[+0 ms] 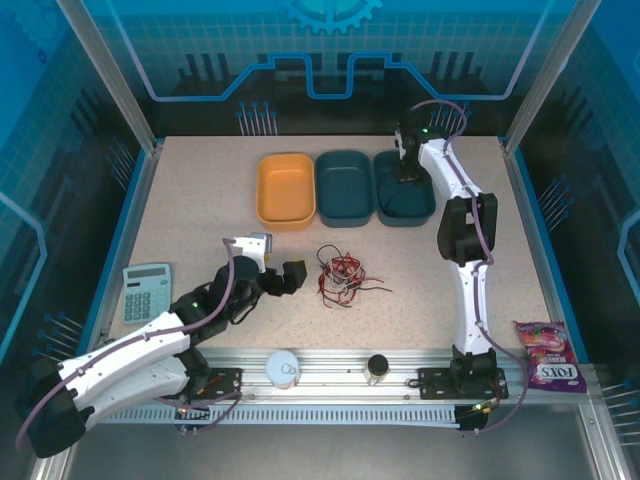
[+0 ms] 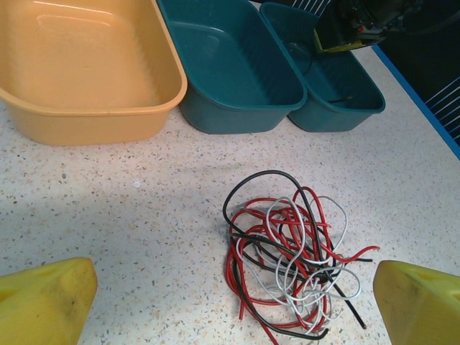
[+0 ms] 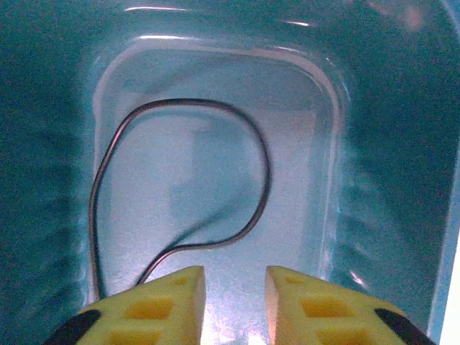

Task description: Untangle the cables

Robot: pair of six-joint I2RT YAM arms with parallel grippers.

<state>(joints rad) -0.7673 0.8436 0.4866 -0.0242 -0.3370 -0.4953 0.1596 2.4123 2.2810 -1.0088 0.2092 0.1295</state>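
Left gripper (image 2: 230,305) near cables (image 2: 287,251), bins (image 2: 230,118) beyond

my left gripper (image 2: 231,291): fingers (image 2: 43,302) spread wide, 7 and 5 o'clock | cables (image 2: 287,259): red/black/white tangle on table (image 2: 108,215), 5 o'clock, between fingers | orange tub (image 2: 86,108): 11 o'clock | teal tub (image 2: 237,108): 12 | second teal tub (image 2: 338,104): 1

Bright and even from above in the top view. Throws a soft shadow under the orange tub (image 2: 86,122) onto the speckled tabletop (image 2: 108,215). Glares in white streaks on the teal tub (image 3: 43,180) at the right wrist, slightly blurs the black cable (image 3: 266,165), softens the yellow fingertips (image 3: 165,302).
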